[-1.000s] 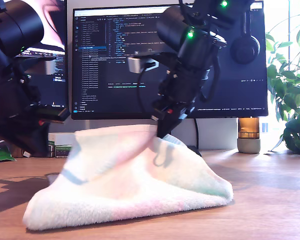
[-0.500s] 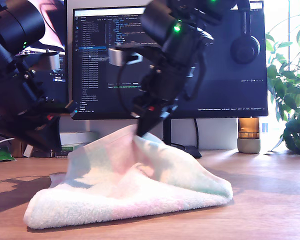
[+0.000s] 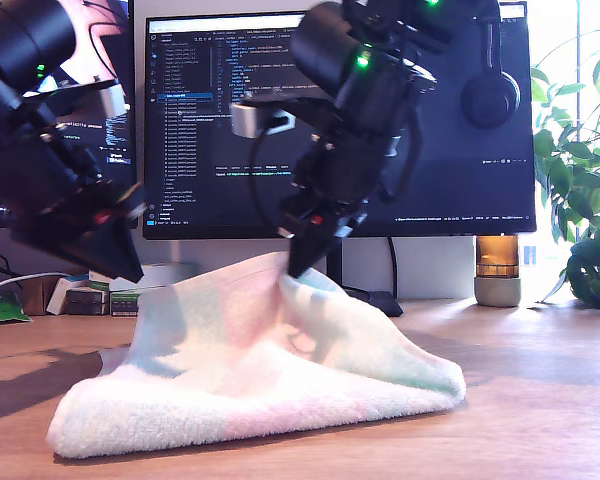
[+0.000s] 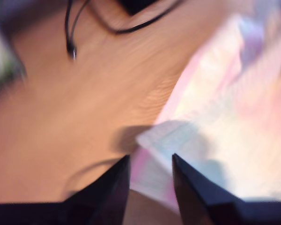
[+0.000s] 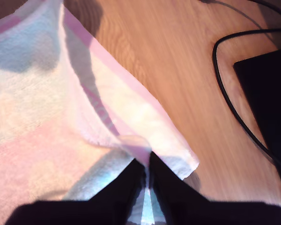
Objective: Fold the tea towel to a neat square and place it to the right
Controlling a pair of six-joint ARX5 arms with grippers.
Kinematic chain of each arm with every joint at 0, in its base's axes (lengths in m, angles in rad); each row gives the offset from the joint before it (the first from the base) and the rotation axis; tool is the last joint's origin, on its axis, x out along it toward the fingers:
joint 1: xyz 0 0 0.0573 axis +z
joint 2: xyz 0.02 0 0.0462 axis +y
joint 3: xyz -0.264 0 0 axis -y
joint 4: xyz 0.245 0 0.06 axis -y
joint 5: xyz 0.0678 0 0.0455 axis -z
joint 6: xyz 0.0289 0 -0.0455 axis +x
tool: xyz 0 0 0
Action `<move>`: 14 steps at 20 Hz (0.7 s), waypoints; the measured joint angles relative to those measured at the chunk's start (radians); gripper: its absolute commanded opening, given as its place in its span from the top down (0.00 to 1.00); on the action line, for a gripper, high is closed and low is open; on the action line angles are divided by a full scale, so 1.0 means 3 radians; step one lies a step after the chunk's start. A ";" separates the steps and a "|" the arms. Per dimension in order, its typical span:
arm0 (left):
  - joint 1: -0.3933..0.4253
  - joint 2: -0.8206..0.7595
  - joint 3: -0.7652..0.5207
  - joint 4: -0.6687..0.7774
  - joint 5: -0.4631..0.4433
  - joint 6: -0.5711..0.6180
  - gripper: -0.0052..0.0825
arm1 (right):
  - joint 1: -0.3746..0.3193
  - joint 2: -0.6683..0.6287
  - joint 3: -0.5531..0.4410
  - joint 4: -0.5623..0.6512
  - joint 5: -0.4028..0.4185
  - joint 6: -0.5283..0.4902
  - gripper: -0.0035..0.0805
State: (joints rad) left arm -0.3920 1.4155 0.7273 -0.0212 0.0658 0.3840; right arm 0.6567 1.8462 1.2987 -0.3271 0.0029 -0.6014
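Observation:
The tea towel (image 3: 260,380) lies in a fluffy pale heap on the wooden desk (image 3: 540,400), with one corner pulled up into a peak in front of the monitor. My second gripper (image 3: 298,268) is shut on that raised corner; its wrist view shows the fingers (image 5: 147,159) pinching the pink edge band of the towel (image 5: 47,117). My first gripper (image 3: 132,272) hangs at the exterior view's left, just above the towel's upper edge. Its fingers (image 4: 150,157) stand apart, and a blurred corner of the towel (image 4: 215,117) shows in the gap beyond them.
Close behind the towel are a monitor (image 3: 430,150) and its dark base (image 5: 267,103) with a black cable (image 5: 225,93). At the exterior view's right are a small cylinder lamp (image 3: 497,270) and a plant (image 3: 580,180). Small boxes (image 3: 110,295) sit behind the first arm.
The second gripper carried its towel corner toward the exterior view's left, then back a little. The first arm rose, and the towel's edge under it sagged lower.

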 measured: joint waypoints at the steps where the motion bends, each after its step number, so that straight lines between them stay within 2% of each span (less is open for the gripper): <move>1: 0.0000 0.0001 0.0000 0.0037 0.0056 0.0378 0.59 | 0.0000 0.0000 0.0000 -0.0004 -0.0042 -0.0001 0.97; 3: -0.0001 0.0001 0.0000 0.0186 0.0233 0.0855 0.59 | 0.0000 0.0000 0.0000 -0.0008 -0.0128 -0.0003 0.97; 5: -0.0003 0.0001 0.0000 0.0281 0.0383 0.0988 0.48 | 0.0001 0.0000 0.0000 -0.0008 -0.0160 -0.0003 0.97; 10: 0.0004 0.0003 0.0000 0.0318 0.0712 0.1330 0.50 | 0.0000 0.0000 0.0000 -0.0006 -0.0187 -0.0003 0.97; 14: 0.0013 0.0055 0.0000 0.0323 0.0787 0.1530 0.50 | 0.0001 0.0000 0.0000 -0.0004 -0.0249 -0.0004 0.97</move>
State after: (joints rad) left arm -0.3882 1.4319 0.7273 0.0757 0.3019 0.8429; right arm 0.6571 1.8462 1.2987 -0.3283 -0.0719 -0.6025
